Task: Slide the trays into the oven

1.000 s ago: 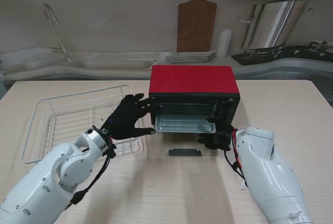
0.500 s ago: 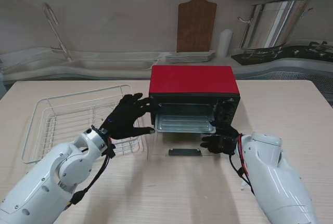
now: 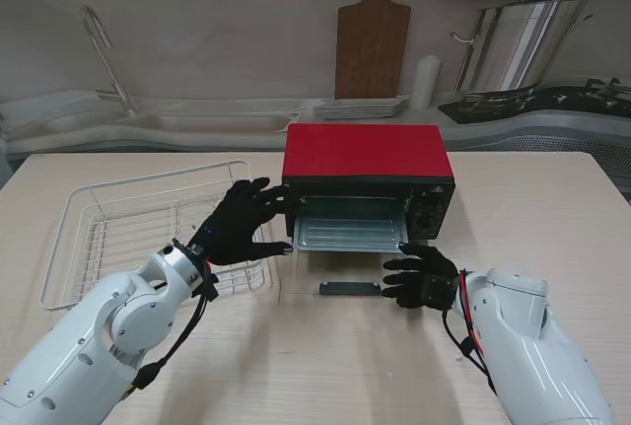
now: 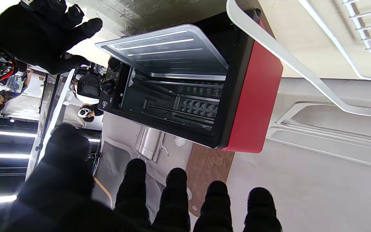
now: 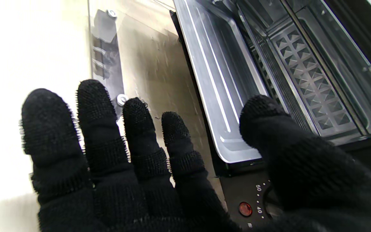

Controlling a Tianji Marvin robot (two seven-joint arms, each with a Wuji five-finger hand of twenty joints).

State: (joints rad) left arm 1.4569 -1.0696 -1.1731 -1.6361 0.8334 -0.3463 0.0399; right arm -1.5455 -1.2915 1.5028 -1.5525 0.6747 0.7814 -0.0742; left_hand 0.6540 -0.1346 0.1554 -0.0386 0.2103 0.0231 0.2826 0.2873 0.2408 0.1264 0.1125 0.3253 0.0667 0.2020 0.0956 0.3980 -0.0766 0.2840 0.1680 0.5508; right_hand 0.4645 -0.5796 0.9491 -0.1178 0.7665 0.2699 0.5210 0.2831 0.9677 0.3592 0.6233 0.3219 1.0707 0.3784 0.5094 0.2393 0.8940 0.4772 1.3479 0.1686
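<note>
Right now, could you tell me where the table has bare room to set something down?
Bare wood lies right of the oven and nearer to me than its open door, between the arms. The left is crowded: the rack fills it, with the left hand at the oven's corner and the right hand over the door's edge.

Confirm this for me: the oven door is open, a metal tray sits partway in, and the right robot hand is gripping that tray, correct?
Not quite. The right robot hand is open and holds nothing, over the glass door, as the stand view shows. The oven is open, with the tray partway in.
</note>
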